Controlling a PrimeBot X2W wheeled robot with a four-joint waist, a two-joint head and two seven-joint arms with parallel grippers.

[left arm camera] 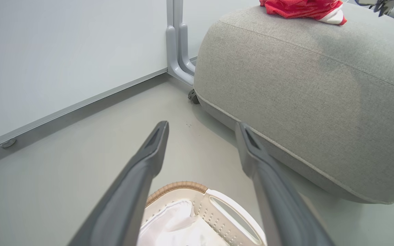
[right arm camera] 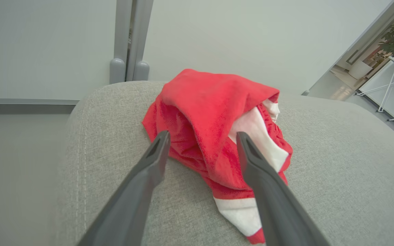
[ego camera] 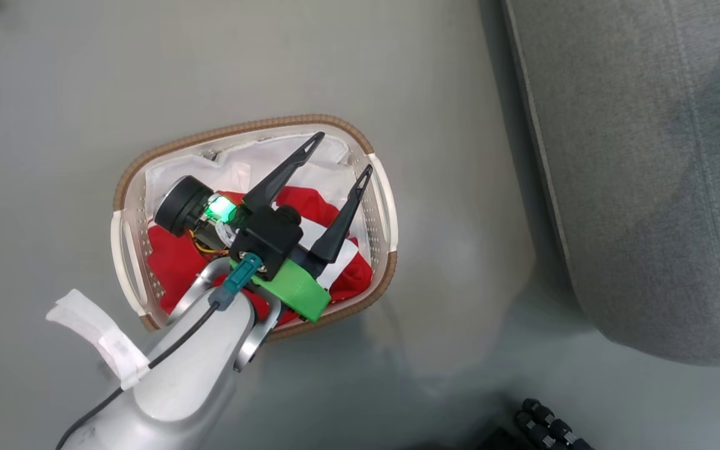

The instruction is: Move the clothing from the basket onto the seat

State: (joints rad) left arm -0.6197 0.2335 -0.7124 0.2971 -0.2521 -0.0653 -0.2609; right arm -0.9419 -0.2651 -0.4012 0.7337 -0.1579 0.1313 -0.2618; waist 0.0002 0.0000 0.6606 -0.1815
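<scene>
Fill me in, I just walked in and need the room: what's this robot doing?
It's moving red clothing from the basket to the grey seat. One garment lies bunched on the seat, with the right gripper open right by it. The left gripper hangs open over the basket, where a second red garment lies on the white liner.

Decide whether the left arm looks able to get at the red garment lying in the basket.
Probably yes. The left gripper hangs right over the open-topped basket with its fingers spread. The red garment lies uncovered on the white liner, and nothing sits between gripper and garment.
</scene>
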